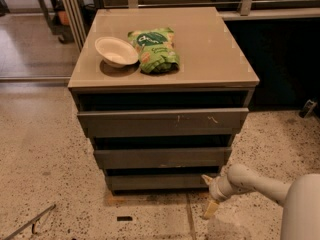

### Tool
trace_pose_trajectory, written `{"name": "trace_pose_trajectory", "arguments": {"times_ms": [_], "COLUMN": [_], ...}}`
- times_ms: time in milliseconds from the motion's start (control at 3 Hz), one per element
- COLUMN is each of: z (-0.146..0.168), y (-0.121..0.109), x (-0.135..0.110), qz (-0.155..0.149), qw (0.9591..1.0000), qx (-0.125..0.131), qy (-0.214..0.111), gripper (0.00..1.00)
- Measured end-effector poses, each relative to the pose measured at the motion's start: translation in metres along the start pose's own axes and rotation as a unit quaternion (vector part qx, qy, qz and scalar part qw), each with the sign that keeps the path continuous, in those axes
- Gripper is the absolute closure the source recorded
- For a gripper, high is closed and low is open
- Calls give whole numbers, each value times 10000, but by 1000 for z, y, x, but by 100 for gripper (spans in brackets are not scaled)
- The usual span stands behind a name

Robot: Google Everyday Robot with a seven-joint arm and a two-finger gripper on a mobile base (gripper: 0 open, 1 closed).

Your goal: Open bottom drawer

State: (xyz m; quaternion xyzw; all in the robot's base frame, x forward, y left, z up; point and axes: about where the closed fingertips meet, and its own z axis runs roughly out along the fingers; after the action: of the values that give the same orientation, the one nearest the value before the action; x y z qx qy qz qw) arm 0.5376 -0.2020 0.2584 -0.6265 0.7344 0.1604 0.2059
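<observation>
The bottom drawer (pixel 159 181) is the lowest and slimmest of three grey-brown handleless fronts in a low cabinet. It stands slightly out from the cabinet body. My gripper (pixel 208 194) is low at the drawer's right end, just above the floor, on a white arm coming in from the lower right. It is open and empty. One finger (pixel 206 178) lies by the drawer's right corner, the other (pixel 210 210) points down toward the floor.
The middle drawer (pixel 162 157) and the top drawer (pixel 162 122), with white scratches, sit above. A white bowl (pixel 116 51) and a green bag (pixel 154 49) lie on the cabinet top (pixel 215 54). Speckled floor surrounds the cabinet; a dark wall is at the right.
</observation>
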Motion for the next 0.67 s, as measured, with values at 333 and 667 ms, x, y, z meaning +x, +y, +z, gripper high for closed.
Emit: {"name": "trace_pose_trajectory", "arguments": {"times_ms": [333,667], "z": [12,26], "y": [-3,-11], "x": [-2,-5], "qz": [-164,-390], "qw": [9996,9987], "qx": [180,299], "qy": [-144,-165], "gripper": [0,0]}}
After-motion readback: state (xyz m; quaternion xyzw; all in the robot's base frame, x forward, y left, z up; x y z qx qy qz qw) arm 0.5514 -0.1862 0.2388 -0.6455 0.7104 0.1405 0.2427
